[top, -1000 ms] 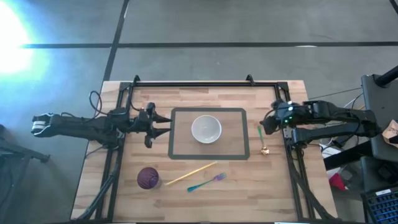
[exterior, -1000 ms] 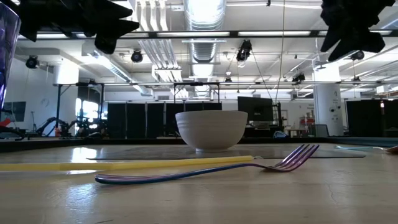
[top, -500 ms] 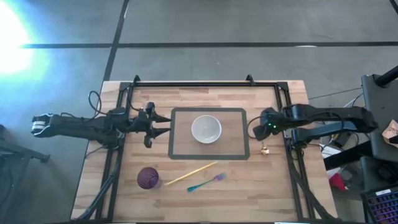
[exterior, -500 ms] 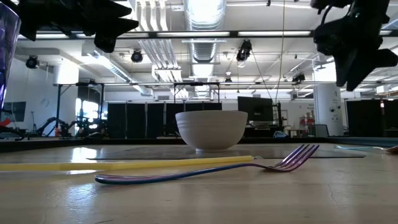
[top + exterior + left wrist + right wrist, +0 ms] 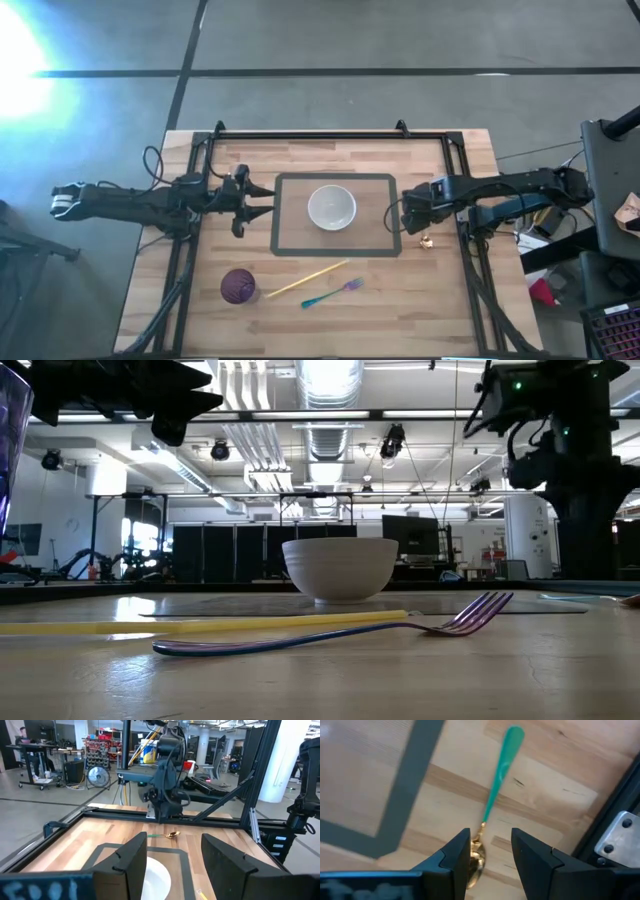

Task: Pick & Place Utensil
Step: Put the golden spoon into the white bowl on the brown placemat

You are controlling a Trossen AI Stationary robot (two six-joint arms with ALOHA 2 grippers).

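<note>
Right gripper (image 5: 490, 851) lower, over one spoon (image 5: 496, 785)

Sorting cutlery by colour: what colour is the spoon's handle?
Green, with a gold bowl; the spoon shows best in the right wrist view.

Green-handled spoon (image 5: 495, 790) (gold bowl) flat on wood, just beside mat's right edge.

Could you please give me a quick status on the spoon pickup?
Right gripper open over the spoon, not gripping. Left gripper open, waiting beside the mat. Nothing in the way.
</note>
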